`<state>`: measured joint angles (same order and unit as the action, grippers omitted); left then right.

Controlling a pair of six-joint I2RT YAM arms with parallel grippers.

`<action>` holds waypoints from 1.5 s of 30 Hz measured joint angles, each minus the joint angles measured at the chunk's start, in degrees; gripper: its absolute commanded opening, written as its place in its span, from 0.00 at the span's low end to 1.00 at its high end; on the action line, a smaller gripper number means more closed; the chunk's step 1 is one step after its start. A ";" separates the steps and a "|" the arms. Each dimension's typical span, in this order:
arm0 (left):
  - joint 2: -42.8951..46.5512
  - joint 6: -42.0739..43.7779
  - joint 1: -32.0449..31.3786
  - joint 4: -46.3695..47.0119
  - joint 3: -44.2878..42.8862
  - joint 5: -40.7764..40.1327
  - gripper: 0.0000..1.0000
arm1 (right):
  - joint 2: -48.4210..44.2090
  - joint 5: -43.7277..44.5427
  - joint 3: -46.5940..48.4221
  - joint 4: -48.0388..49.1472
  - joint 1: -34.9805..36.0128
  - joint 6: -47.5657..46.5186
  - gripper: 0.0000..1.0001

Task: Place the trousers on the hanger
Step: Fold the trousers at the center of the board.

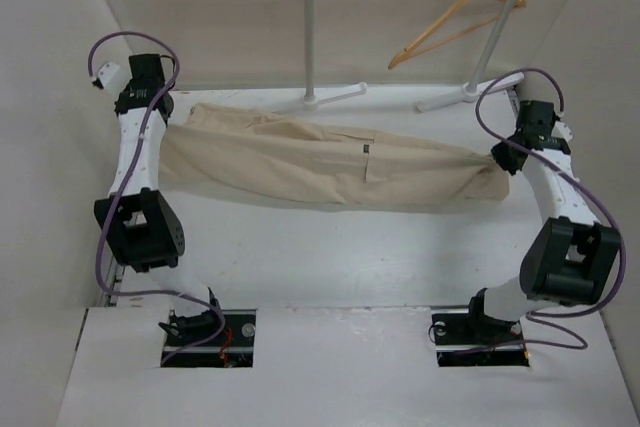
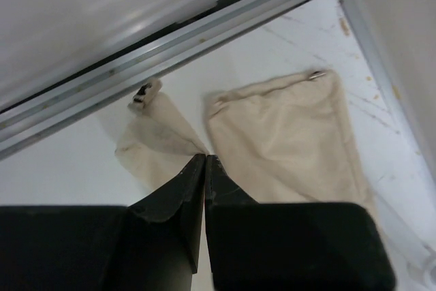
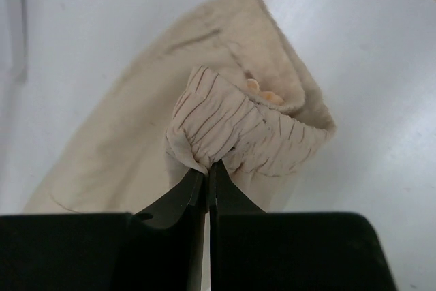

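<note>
The beige trousers (image 1: 330,162) are stretched crosswise over the table between my two grippers. My left gripper (image 1: 168,115) is shut on the trousers at their left end. In the left wrist view its tips (image 2: 206,157) pinch the cloth where the two leg ends (image 2: 286,138) meet. My right gripper (image 1: 500,159) is shut on the right end. In the right wrist view its tips (image 3: 208,167) pinch the gathered elastic waistband (image 3: 231,127). The wooden hanger (image 1: 455,22) hangs from the rack's top bar at the back right, apart from both grippers.
The white clothes rack (image 1: 311,27) stands at the back, its feet (image 1: 450,97) resting on the table behind the trousers. Walls close in the table on the left, right and back. A metal rail (image 2: 170,46) runs along the table's edge near the left gripper.
</note>
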<state>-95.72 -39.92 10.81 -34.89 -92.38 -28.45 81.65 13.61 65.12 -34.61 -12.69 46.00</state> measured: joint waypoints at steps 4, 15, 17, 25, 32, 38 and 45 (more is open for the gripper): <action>-10.64 0.98 -1.86 0.72 -12.28 -0.24 0.02 | 9.88 -2.47 9.16 1.70 0.02 -0.66 0.04; -39.47 2.69 -3.91 1.14 -43.98 -1.11 0.06 | 37.97 -6.49 41.92 -3.45 -0.04 -2.93 0.09; -41.75 3.02 -3.76 3.34 -44.61 -1.57 0.12 | 42.84 -6.49 48.70 -4.50 -0.35 -3.39 0.15; -42.97 3.96 -2.84 13.86 -40.61 1.99 0.53 | 48.54 -5.99 54.64 -6.97 -0.68 -3.91 0.67; -14.16 -1.01 -1.29 20.28 3.67 8.81 0.54 | 31.26 -5.92 36.13 -1.57 4.35 -4.07 0.66; 8.61 -9.86 4.76 27.85 34.77 16.28 0.62 | 11.39 -6.75 16.72 7.41 10.86 -3.39 0.15; 2.51 -17.77 4.70 39.52 45.90 25.11 0.64 | 3.06 -9.22 -3.06 13.46 11.41 -2.08 0.64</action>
<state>-93.21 -57.69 15.51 4.62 -46.48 -3.33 84.71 4.38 62.06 -21.15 -1.28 43.92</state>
